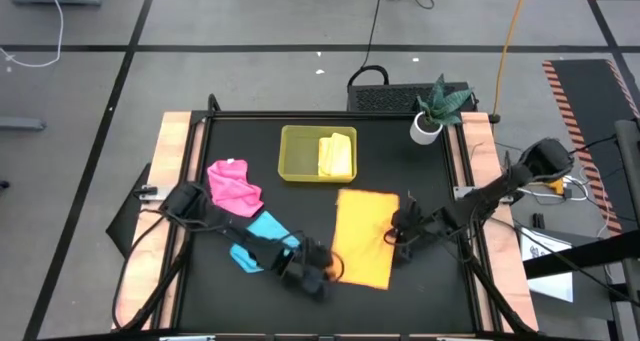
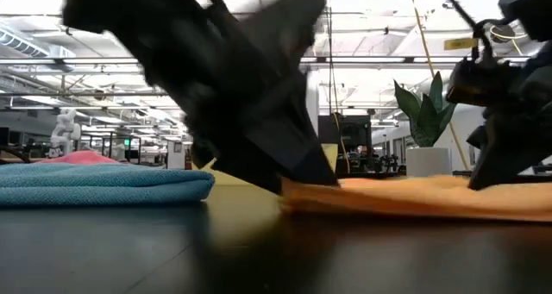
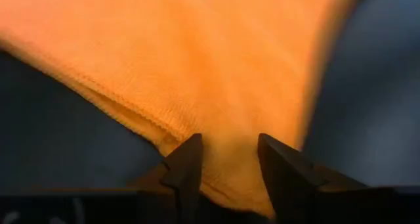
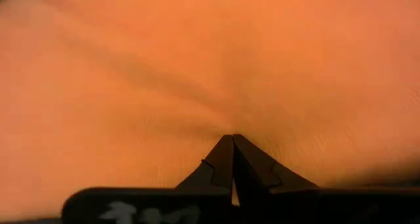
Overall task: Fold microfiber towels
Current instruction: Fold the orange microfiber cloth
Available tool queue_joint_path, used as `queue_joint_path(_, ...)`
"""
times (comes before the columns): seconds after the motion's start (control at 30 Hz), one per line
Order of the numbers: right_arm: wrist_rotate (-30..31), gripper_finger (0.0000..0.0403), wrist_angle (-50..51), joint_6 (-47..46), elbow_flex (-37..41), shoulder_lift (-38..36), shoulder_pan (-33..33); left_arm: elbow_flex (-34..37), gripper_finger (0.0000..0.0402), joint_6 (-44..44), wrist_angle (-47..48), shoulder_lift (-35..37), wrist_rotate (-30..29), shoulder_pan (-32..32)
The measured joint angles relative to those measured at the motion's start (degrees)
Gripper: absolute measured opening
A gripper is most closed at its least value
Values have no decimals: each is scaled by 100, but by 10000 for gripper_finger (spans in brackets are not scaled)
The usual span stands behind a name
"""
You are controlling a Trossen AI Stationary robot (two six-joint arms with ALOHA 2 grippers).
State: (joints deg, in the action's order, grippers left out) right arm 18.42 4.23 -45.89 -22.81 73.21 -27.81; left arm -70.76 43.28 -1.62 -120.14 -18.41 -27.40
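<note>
Straddling the doubled near edge of the soft orange microfiber towel [image 3: 216,66], left gripper [image 3: 228,159] jaws stand apart. Limp, light, non-slippery: pinch both layers at corner. Right gripper [image 4: 233,140], fingers together, presses the cloth.

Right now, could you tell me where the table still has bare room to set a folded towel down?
Bare black table lies behind the pink towel, left of the tray, and between tray and plant. The front right corner is free too. The front middle is crowded: blue towel, orange towel, left gripper and right gripper both at it.
</note>
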Motion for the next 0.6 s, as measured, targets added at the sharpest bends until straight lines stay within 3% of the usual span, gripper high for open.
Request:
queue_joint_path(0.17,-369,0,981,324,-147,-869,104,7,116,-383,-401,6,-86,-249)
queue_joint_path(0.3,-348,0,861,353,-208,-1267,-121,9,102,-452,-434,11,-503,-242)
queue_joint_path(0.43,-347,0,37,430,-210,-1023,-524,9,98,-481,-493,15,-908,-144)
queue_joint_path(0.6,-355,0,-1285,614,-208,-73,-966,9,97,-826,-786,18,-1139,-88)
